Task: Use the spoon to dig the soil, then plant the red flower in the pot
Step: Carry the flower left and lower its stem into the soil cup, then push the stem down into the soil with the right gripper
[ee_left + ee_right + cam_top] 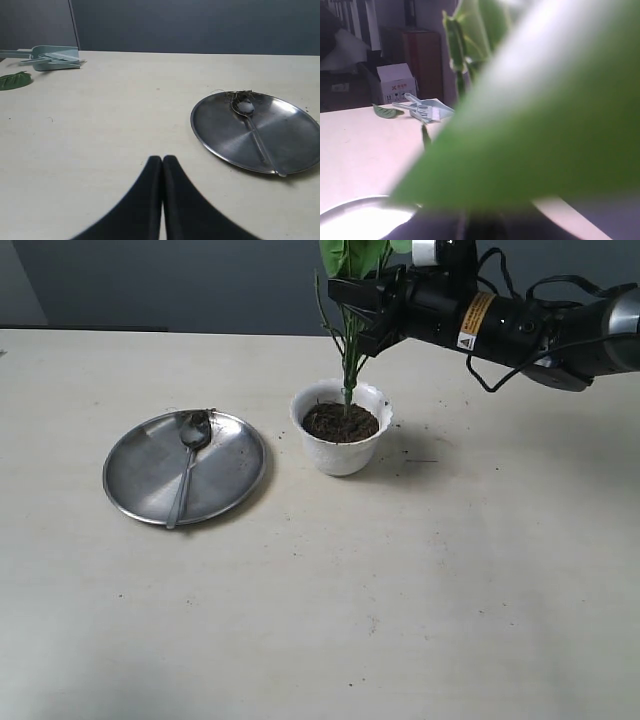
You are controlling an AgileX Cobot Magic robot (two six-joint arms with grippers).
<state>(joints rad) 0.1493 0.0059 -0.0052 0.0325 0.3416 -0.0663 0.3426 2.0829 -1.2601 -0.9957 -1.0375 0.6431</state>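
The right claw (pixel 352 312) pinches the red flower (pixel 349 370), its stem standing in the soil (pixel 340 423) of the pot (pixel 345 459)

Soft even light, faint shadows — red flower (pixel 530 125) blurred

Black arm (pixel 520 330) carries yellow warning label (pixel 476 320), looping black cables (pixel 487 388).

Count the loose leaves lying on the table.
1: a loose green leaf lies on the table beside the pale dustpan; more may lie outside the views.
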